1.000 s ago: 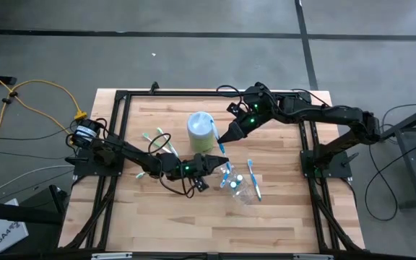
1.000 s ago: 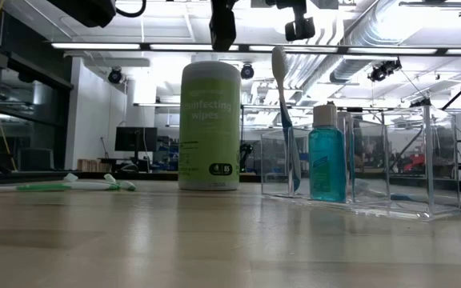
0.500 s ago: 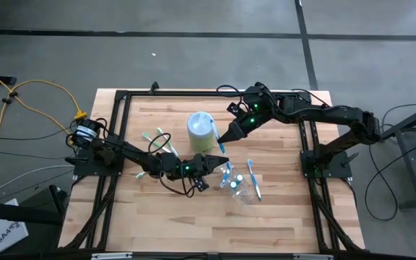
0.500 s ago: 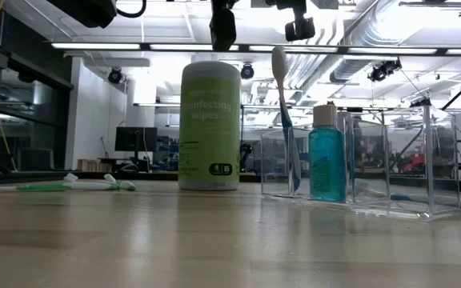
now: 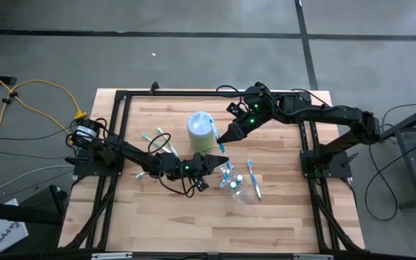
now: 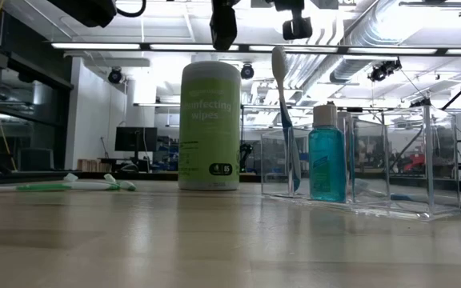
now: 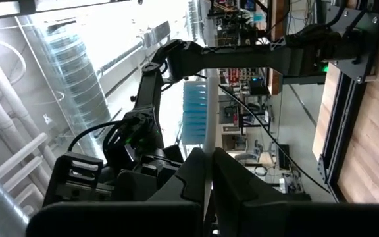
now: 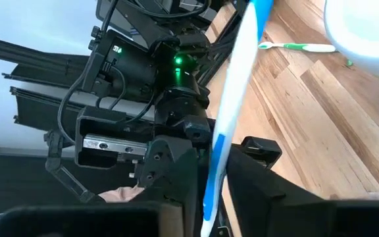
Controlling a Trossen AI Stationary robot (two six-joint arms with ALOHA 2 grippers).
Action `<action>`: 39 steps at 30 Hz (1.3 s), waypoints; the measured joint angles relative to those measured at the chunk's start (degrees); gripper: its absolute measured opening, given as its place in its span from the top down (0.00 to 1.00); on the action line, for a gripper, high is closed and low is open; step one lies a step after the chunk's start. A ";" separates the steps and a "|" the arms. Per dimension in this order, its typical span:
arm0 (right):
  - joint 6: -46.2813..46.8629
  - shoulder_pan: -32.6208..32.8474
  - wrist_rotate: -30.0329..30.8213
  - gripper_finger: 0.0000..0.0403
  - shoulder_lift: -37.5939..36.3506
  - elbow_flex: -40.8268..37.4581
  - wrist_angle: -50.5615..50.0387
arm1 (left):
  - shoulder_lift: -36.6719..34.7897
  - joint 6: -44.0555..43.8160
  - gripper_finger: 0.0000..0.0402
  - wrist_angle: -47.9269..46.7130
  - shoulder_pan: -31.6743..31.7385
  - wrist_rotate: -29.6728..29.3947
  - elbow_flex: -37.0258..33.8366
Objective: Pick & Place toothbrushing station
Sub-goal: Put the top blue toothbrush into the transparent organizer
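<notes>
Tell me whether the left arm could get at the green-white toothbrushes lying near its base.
Probably not yet. The green-white toothbrushes lie bare on the table with nothing over them, but the left tool is shut on a blue-white toothbrush.

Left arm: stretched high over the counter (image 5: 157,217) from its left edge, left hand (image 5: 221,159) at mid-counter, fingers pressed together. Right arm: reaches in from the counter's right edge, elbow bent, right hand (image 5: 224,137) angled down, just behind the left hand.
</notes>
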 joint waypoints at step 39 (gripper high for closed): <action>-8.60 -6.30 -12.43 0.57 -0.24 0.02 -15.31 | -0.49 -19.95 1.00 -4.54 -8.29 -17.07 -0.09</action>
